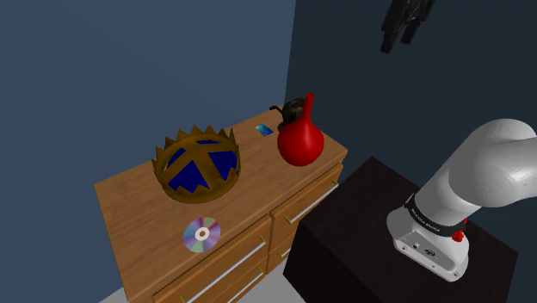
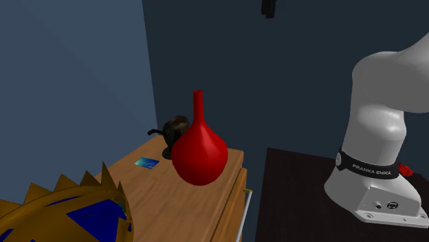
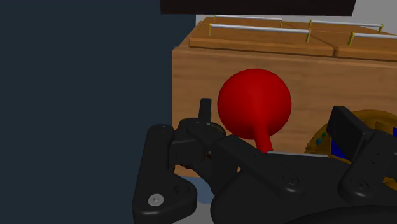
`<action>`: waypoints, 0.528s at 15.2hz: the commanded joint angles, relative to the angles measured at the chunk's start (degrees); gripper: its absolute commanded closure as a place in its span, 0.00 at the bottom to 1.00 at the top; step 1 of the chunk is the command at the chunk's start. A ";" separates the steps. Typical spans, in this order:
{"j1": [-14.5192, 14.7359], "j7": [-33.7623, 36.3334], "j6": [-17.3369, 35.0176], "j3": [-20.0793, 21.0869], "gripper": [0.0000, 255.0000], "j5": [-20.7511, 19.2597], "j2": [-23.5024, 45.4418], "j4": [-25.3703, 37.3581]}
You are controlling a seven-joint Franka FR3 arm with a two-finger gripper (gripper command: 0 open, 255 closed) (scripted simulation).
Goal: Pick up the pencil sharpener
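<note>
Closest to the shoulder cam is the black stand (image 1: 353,228) with the white arm (image 1: 482,172) bolted on top. Right beside the stand is a wooden dresser (image 1: 129,194), and all the stuff sits on its top.

At the near edge of the dresser top there's a shiny disc (image 1: 202,233) lying flat. A bit further back is a gold crown (image 1: 196,163) with blue panels. Past that, over toward the stand side, is a fat red vase (image 1: 299,138) with a skinny neck, standing upright. A small blue card (image 1: 264,129) lies flat just beside it.

The pencil sharpener (image 1: 293,108) is tucked right behind the vase at the far back corner, by the wall. It's a dark crank type thing, and the vase half hides it. I can't tell whether the two actually touch.

The hand (image 1: 403,36) hangs way up high, above the stand and well apart from the dresser. In the wrist view its fingers (image 3: 205,109) stand apart, gripping nothing.
</note>
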 commanded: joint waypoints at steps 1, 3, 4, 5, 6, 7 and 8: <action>0.00 0.00 0.00 0.00 0.00 0.00 0.00 0.00; 0.05 -0.20 3.86 -0.35 0.00 0.05 2.42 -1.36; 0.08 -0.31 5.77 -0.53 0.00 0.08 3.73 -1.92; 0.11 -0.42 7.68 -0.70 0.00 0.12 5.12 -2.40; 0.13 -0.55 9.57 -0.86 0.00 0.17 6.57 -2.80; 0.18 -0.66 11.44 -1.04 0.00 0.22 8.09 -3.12; 0.22 -0.79 13.30 -1.21 0.00 0.28 9.67 -3.36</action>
